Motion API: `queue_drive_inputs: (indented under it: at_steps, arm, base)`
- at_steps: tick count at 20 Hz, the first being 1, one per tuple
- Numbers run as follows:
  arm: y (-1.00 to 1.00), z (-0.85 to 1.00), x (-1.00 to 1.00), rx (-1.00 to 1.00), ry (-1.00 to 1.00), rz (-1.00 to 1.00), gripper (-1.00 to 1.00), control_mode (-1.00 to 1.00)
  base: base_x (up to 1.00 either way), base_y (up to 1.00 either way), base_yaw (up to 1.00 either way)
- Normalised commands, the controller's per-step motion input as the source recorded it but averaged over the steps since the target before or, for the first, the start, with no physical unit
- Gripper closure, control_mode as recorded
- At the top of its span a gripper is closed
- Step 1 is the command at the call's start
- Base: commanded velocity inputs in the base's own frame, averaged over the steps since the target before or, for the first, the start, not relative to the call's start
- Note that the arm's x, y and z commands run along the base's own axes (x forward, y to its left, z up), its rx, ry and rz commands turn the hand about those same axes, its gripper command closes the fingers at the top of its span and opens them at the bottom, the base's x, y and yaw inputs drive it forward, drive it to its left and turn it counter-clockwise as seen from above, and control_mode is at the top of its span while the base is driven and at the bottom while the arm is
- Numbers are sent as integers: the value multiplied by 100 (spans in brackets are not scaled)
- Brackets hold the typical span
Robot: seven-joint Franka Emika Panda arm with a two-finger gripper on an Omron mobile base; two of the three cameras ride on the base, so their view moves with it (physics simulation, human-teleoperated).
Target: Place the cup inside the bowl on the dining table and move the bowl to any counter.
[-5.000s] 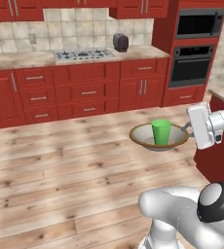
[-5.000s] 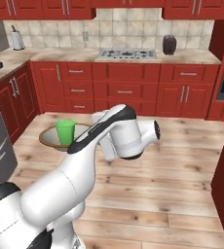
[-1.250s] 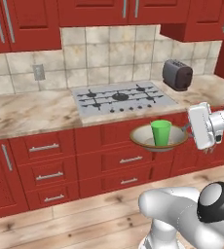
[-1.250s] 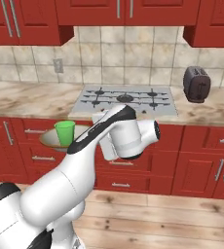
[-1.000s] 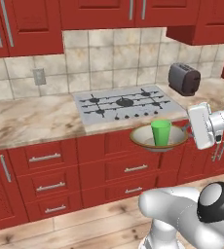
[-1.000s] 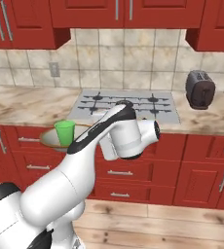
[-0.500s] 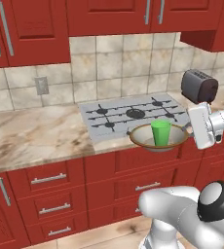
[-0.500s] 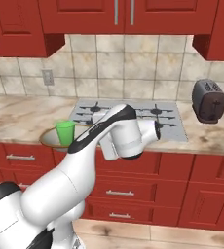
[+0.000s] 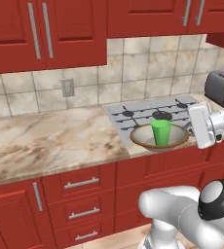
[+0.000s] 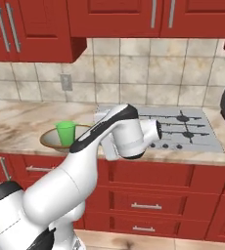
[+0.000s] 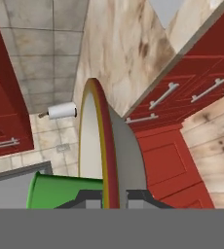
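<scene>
Red cabinets with silver handles and beige wall tiles back a beige-brown marble desk (image 9: 50,141) that crosses the middle of both base views, with a steel gas hob (image 9: 148,114) set into it. At the centre right of the left base view, the wide shallow beige-grey bowl with a brown-gold rim (image 9: 144,137) hangs at the desk's front edge by the hob, the small bright green tumbler (image 9: 160,132) standing upright inside it. At the bottom of the hand view, the pincer (image 11: 109,200) is clamped narrow on the bowl's rim.
</scene>
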Motion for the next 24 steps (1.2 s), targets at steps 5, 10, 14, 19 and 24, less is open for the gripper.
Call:
queue_drive_inputs:
  at_steps: [5,10,14,19,24]
  arm:
    - [0,0,0,0,0,0,100,100]
    - [0,0,0,0,0,0,100,100]
    - [0,0,0,0,0,0,100,100]
    - [0,0,0,0,0,0,100,100]
    - [0,0,0,0,0,0,100,100]
  base:
    - [33,67,-2]
    - [42,62,-1]
    - [56,47,-1]
    - [44,45,0]
    - [3,25,0]
